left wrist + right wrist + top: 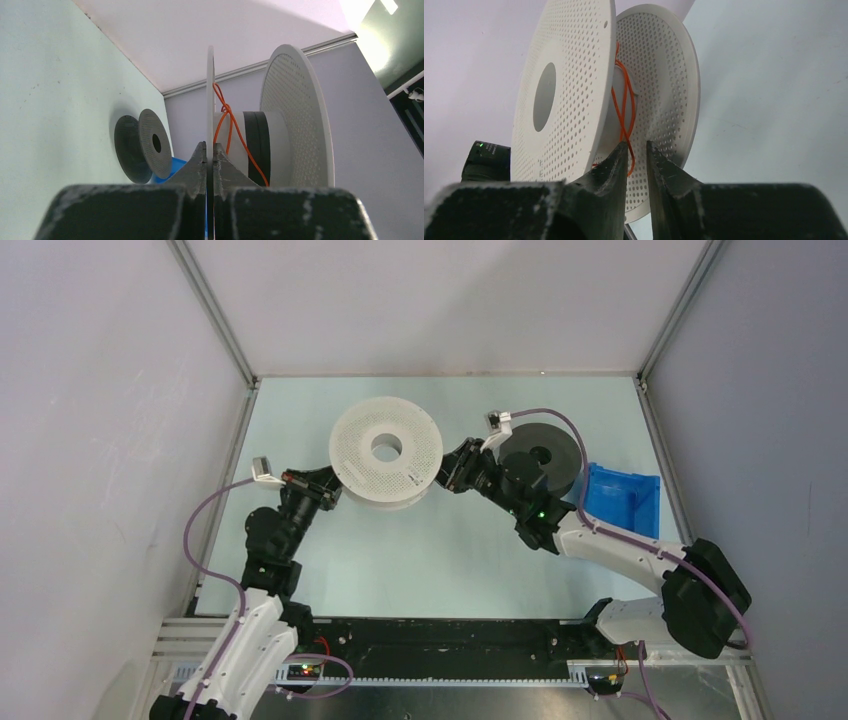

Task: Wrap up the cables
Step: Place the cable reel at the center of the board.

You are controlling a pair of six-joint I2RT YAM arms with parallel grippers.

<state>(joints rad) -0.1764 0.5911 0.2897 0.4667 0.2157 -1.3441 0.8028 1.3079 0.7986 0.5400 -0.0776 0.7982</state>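
Observation:
A white flanged spool [357, 462] is held up off the table. A thin orange-red cable [231, 131] runs in loose turns round its hub, also seen in the right wrist view [623, 107]. My left gripper [210, 146] is shut on the thin edge of one white flange [210, 90], at the spool's left side [330, 492]. My right gripper [636, 145] is slightly open at the spool's right side [447, 472], with its tips in the gap between the flanges and a hanging loop of the orange-red cable at its left fingertip. I see no blue cable.
A dark grey spool [541, 458] lies on the table behind my right wrist, also in the left wrist view [142, 147]. A blue bin [622, 500] sits at the right. White walls enclose the table on three sides.

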